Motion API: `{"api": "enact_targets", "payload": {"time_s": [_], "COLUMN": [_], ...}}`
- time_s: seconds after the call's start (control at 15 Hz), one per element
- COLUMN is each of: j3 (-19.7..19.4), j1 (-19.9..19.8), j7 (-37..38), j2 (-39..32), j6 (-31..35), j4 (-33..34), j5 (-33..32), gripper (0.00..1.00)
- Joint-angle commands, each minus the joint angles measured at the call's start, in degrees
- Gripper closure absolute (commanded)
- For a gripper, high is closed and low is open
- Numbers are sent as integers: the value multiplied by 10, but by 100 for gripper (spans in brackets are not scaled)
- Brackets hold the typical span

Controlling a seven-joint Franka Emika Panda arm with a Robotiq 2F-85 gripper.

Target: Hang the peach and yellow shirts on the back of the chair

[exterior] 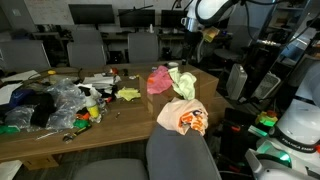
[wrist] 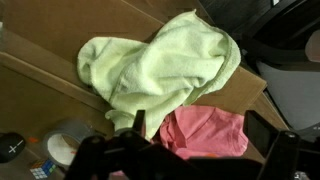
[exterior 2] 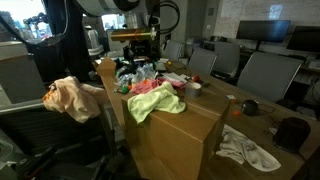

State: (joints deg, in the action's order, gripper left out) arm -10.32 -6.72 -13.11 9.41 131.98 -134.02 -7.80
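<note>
A peach shirt (exterior: pixel 182 116) hangs over the back of the grey chair (exterior: pixel 180 155) at the table's front; it also shows in an exterior view (exterior 2: pixel 68 97). A pale yellow-green shirt (wrist: pixel 160 65) lies crumpled on a cardboard box (exterior 2: pixel 175 140), beside a pink shirt (wrist: pixel 205 130). Both shirts show in both exterior views (exterior: pixel 183 80) (exterior 2: pixel 155 100). My gripper (wrist: pixel 199 126) hangs open and empty above the two shirts, nearer the yellow-green one. It shows high above the box in both exterior views (exterior: pixel 203 35) (exterior 2: pixel 135 45).
The wooden table (exterior: pixel 120 125) carries a pile of plastic bags, toys and small items (exterior: pixel 60 100) at one end. Office chairs (exterior: pixel 88 50) stand along the far side. A white cloth (exterior 2: pixel 248 150) lies on the table past the box.
</note>
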Motion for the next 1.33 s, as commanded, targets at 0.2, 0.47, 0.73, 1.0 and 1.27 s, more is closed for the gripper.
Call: {"api": "enact_targets", "payload": {"time_s": [0.2, 0.47, 0.73, 1.0, 1.27], "j3": [-9, -9, 0, 4, 4], "j1": [-22, -20, -19, -22, -24], "j7": [21, -14, -37, -32, -27], "j2": [-43, -72, -95, -112, -126], "j6": [12, 21, 27, 34, 40], "j4": [11, 13, 17, 20, 20], "j5": [14, 56, 85, 80, 73], "gripper": [0, 0, 0, 0, 0]}}
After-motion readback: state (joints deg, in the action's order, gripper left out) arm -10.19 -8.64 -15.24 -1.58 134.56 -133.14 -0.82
